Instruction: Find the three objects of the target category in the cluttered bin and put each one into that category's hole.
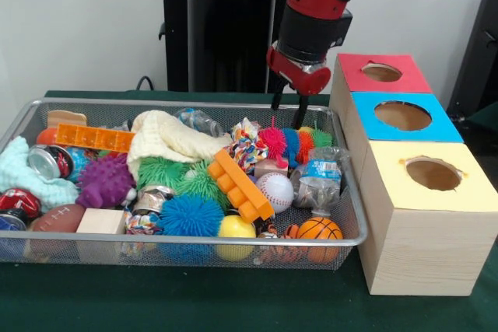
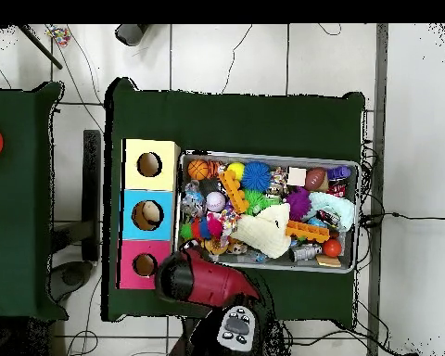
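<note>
Front view: the red and black arm's gripper (image 1: 289, 110) hangs over the far right corner of the wire mesh bin (image 1: 352, 215), its two dark fingers (image 1: 277, 97) spread a little apart and holding nothing. Directly below the fingertips lies a row of spiky rubber toys, a pink spiky ball (image 1: 273, 141) with blue, orange and green ones just to its right. Forward of this row, toward the bin's front wall, lie a white baseball (image 1: 275, 190), a crumpled clear plastic bottle with a blue label (image 1: 319, 176) and a small orange basketball (image 1: 319, 229). A long orange toy brick (image 1: 240, 184) lies tilted at the bin's centre, touching the baseball's left side; a cream knitted cloth (image 1: 167, 138) is heaped behind it. A blue spiky ball (image 1: 191, 215) and a yellow ball (image 1: 236, 228) rest against the front wall. Just beside the bin's right wall stand three wooden boxes, each with a round hole on top: a red-topped box (image 1: 381, 73) farthest, a blue-topped box (image 1: 403, 116) in the middle, and a yellow-topped box (image 1: 432, 176) nearest. Overhead view: the arm covers the bin's corner beside the red-topped box (image 2: 144, 265), hiding the gripper; the basketball (image 2: 198, 170) lies in the bin corner beside the yellow-topped box (image 2: 150, 165).
</note>
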Controlling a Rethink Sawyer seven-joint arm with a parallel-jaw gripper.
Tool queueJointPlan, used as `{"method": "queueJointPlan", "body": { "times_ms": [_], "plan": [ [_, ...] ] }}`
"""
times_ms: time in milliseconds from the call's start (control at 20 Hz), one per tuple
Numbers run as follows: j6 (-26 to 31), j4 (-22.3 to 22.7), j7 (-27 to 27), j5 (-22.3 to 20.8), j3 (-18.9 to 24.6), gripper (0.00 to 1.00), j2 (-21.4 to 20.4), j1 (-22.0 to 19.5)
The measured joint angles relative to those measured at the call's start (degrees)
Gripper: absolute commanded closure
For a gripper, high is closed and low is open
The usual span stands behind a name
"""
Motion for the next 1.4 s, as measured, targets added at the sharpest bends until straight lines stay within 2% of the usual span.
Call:
{"method": "queueJointPlan", "body": {
  "times_ms": [50,450,800,1400],
  "plan": [
    [0.39,-2.02,0.00,0.20,-0.40,0.00,0.80,0.80],
    [4.28,-9.06,0.00,1.31,-1.92,0.00,3.49,3.54],
    [8.54,-12.62,0.00,1.38,-2.66,0.00,2.87,3.94],
    [9.02,-13.75,0.00,1.34,-2.68,0.00,1.59,3.91]
  ]
}}
